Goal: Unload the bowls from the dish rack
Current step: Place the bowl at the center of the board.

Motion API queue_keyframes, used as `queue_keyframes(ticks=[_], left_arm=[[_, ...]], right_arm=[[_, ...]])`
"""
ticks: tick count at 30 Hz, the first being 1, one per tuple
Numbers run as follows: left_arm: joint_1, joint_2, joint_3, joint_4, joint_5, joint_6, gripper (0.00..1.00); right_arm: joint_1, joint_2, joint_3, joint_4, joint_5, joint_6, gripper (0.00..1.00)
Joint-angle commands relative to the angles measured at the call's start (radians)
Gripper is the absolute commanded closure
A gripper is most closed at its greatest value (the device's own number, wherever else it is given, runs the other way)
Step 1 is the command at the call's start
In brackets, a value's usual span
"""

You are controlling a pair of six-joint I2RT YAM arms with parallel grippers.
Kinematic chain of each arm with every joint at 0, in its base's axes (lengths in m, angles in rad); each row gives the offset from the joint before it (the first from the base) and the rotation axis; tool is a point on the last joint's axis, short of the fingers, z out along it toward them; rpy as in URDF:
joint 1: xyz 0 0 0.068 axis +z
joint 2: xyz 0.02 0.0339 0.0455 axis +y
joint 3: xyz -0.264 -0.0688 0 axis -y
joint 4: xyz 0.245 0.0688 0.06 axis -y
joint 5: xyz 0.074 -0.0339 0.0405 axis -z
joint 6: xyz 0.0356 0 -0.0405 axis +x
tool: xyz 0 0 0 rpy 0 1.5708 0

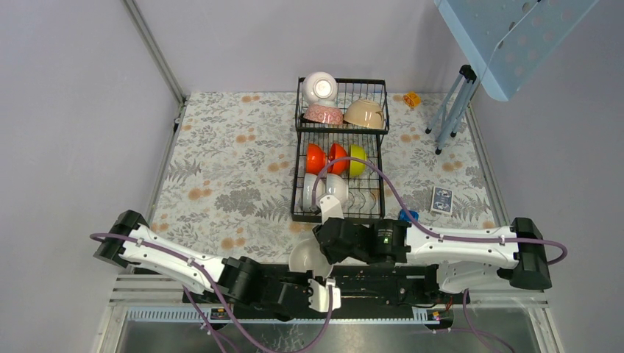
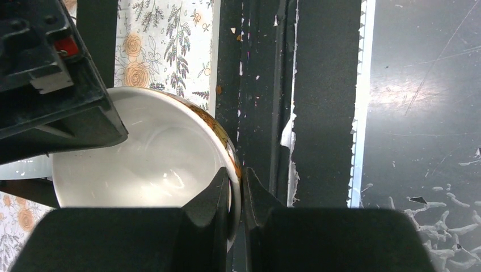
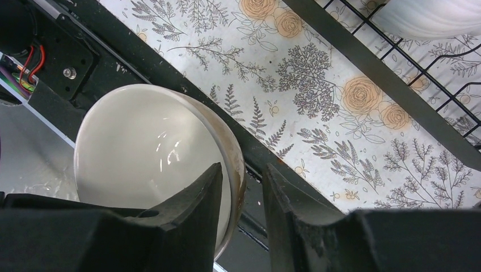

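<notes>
A white bowl [image 1: 304,257] with an orange-patterned outside hangs over the table's near edge. My left gripper [image 1: 315,278] is shut on its rim; the left wrist view shows the fingers [image 2: 236,187] pinching the bowl [image 2: 147,164]. My right gripper [image 1: 325,246] straddles the same bowl's [image 3: 147,153] rim, its jaws [image 3: 243,181] open, with a gap at the outer finger. The black dish rack [image 1: 298,176] holds white [image 1: 320,87], pink-patterned [image 1: 324,114] and cream [image 1: 363,114] bowls on top. Two orange-red [image 1: 316,158], a yellow-green [image 1: 357,159] and two white bowls [image 1: 315,190] stand below.
A small blue block [image 1: 408,215] and a dark card box [image 1: 441,199] lie right of the rack. A yellow item [image 1: 412,98] sits at the back. A light blue stand [image 1: 508,37] with legs [image 1: 452,110] occupies the back right. The rack's edge [image 3: 397,90] is close to my right gripper.
</notes>
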State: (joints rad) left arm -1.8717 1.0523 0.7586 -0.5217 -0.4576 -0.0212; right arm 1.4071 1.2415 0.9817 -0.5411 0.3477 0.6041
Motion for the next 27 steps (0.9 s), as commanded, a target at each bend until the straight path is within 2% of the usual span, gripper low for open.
queue_keyframes(ticks=[1,5,8,9,10,12,15,17,22,24,27], left_arm=[[-0.009,-0.011,0.008,0.074,-0.060,-0.010,1.00],[-0.009,-0.004,0.012,0.075,-0.071,-0.023,1.00],[-0.010,-0.002,0.016,0.081,-0.112,-0.045,1.00],[-0.009,-0.004,0.017,0.080,-0.123,-0.053,0.99],[-0.009,-0.008,0.018,0.080,-0.139,-0.061,0.94],[-0.010,-0.019,0.018,0.081,-0.162,-0.082,0.78],[-0.010,-0.048,0.020,0.089,-0.205,-0.121,0.44],[-0.010,-0.079,0.020,0.101,-0.237,-0.145,0.04],[-0.009,-0.202,0.020,0.113,-0.335,-0.213,0.01],[-0.009,-0.249,0.017,0.116,-0.445,-0.286,0.01],[-0.009,-0.319,0.025,0.072,-0.643,-0.482,0.01]], right_arm=[[0.017,0.013,0.026,-0.017,0.017,0.011,0.64],[0.020,0.016,0.023,-0.020,0.015,0.013,0.78],[0.023,0.009,0.020,-0.016,0.020,0.021,0.94],[0.026,0.002,0.017,-0.013,0.028,0.026,1.00],[0.028,-0.009,0.012,-0.009,0.035,0.031,1.00],[0.029,-0.030,0.002,-0.006,0.052,0.040,1.00],[0.029,-0.065,-0.020,-0.007,0.082,0.056,1.00],[0.029,-0.090,-0.036,-0.007,0.102,0.069,1.00],[0.030,-0.178,-0.088,-0.005,0.129,0.102,1.00],[0.029,-0.210,-0.106,-0.011,0.144,0.111,1.00],[0.030,-0.249,-0.129,-0.025,0.192,0.129,1.00]])
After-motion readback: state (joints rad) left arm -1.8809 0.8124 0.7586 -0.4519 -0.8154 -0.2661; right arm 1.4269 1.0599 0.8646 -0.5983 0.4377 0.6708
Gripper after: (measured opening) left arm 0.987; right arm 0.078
